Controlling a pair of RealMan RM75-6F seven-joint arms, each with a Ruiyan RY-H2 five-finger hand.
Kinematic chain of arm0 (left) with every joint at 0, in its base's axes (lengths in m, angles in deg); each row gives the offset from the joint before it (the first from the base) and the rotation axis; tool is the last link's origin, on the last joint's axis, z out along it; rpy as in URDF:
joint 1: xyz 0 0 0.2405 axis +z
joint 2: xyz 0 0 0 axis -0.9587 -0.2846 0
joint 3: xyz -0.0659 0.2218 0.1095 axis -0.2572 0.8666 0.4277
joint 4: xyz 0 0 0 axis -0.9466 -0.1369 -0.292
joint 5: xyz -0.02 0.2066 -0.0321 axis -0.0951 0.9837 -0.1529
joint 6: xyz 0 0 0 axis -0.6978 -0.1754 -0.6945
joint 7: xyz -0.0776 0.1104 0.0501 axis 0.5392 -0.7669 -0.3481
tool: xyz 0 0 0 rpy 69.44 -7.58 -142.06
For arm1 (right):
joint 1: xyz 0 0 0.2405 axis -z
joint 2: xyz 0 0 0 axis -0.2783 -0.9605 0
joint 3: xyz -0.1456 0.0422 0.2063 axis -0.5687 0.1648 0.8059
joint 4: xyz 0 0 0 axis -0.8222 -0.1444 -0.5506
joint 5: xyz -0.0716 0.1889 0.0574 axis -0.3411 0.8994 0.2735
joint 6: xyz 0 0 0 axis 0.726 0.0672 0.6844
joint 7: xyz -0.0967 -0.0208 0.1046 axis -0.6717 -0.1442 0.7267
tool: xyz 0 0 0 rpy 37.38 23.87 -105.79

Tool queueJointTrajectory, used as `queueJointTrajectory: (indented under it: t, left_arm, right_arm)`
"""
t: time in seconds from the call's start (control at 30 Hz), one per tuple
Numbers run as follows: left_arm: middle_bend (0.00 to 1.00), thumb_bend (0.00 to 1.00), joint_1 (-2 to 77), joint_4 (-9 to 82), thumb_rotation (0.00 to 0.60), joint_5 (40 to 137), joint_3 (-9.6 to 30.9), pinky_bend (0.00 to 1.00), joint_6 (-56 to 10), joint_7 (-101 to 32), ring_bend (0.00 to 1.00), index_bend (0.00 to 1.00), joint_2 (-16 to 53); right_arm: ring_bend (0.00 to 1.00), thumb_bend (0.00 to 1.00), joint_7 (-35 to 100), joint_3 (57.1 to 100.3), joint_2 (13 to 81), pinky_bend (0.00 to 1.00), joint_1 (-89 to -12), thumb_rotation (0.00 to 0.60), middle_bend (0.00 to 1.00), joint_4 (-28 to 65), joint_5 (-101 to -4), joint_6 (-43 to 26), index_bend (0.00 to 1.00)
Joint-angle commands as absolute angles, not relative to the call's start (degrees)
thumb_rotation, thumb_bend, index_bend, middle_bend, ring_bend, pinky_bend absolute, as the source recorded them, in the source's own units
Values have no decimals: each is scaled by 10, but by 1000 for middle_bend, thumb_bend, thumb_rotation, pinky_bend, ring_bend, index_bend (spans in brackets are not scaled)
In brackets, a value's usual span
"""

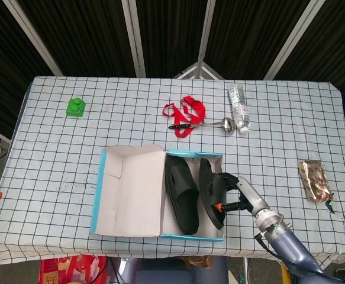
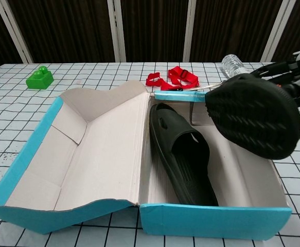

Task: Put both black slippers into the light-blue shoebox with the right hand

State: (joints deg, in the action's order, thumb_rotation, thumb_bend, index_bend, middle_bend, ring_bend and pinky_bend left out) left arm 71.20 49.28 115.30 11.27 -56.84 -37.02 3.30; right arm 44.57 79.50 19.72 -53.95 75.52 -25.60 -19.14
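My right hand [image 1: 236,194] grips the second black slipper [image 1: 210,193], fingers closed around its edge; in the chest view the fingers [image 2: 288,66] show at the upper right behind the ribbed sole [image 2: 252,114]. The slipper is held tilted on its side above the right half of the light-blue shoebox [image 1: 160,236], sole facing the chest camera; whether it touches the box floor cannot be determined. The first black slipper [image 1: 181,193] lies flat inside the same compartment, against the left wall, just beside the held one. The box lid [image 1: 129,189] lies open to the left. Beyond the box on the tabletop [image 1: 54,154] are a red strap [image 1: 185,110], a ladle [image 1: 205,123], a plastic bottle [image 1: 238,107] and a green block [image 1: 76,107].
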Motion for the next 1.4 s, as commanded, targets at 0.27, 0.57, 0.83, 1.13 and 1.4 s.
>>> queueJointTrajectory:
  t: [0.27, 0.57, 0.83, 1.13, 1.4]
  left_arm:
    - [0, 218, 711, 491, 600, 1150, 112, 16, -565, -370, 0, 35, 33]
    - [0, 218, 711, 491, 600, 1152, 112, 16, -566, -370, 0, 35, 33]
    - [0, 218, 711, 492, 600, 1152, 112, 16, -569, -370, 0, 35, 34]
    - [0, 218, 711, 491, 600, 1153, 112, 15, -569, -369, 0, 34, 33]
    - [0, 218, 712, 492, 600, 1152, 113, 16, -568, -367, 0, 35, 32]
  right_arm:
    - [295, 634, 365, 784, 299, 350, -568, 600, 335, 718, -193, -98, 414]
    - [295, 633, 305, 753, 362, 363, -552, 600, 335, 695, -213, -41, 415]
    - [295, 634, 247, 731, 423, 403, -539, 600, 334, 674, -230, -2, 416]
    - [294, 634, 163, 704, 488, 403, -528, 600, 335, 642, -273, 53, 416]
    - [295, 634, 60, 668, 548, 403, -515, 600, 335, 593, -348, 112, 416]
